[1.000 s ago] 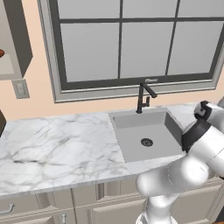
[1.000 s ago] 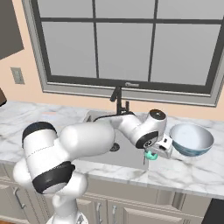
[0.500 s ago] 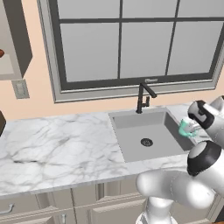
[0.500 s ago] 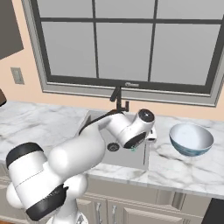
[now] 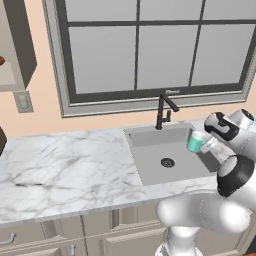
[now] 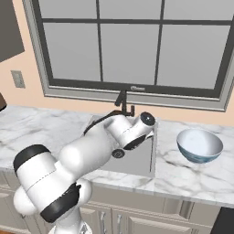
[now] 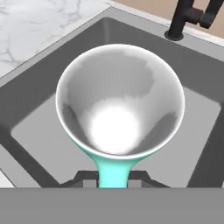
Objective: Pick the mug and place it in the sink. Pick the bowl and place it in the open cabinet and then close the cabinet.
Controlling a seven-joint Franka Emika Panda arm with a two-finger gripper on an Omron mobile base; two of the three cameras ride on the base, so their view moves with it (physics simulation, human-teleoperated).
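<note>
The small teal-green mug (image 5: 196,142) with its white inside hangs in your tool (image 5: 209,145), clamped by the handle side, over the right part of the grey recessed sink (image 5: 150,160). Its mouth faces the hand camera, the basin floor directly beyond it, so you lower and let go. The blue-patterned white bowl (image 6: 199,145) waits on the marble worktop (image 6: 192,171), well apart.

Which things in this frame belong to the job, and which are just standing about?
Job:
mug, held in the gripper over the sink
bowl, on the counter
cabinet, upper left

Standing about:
faucet
window
wall outlet
</note>
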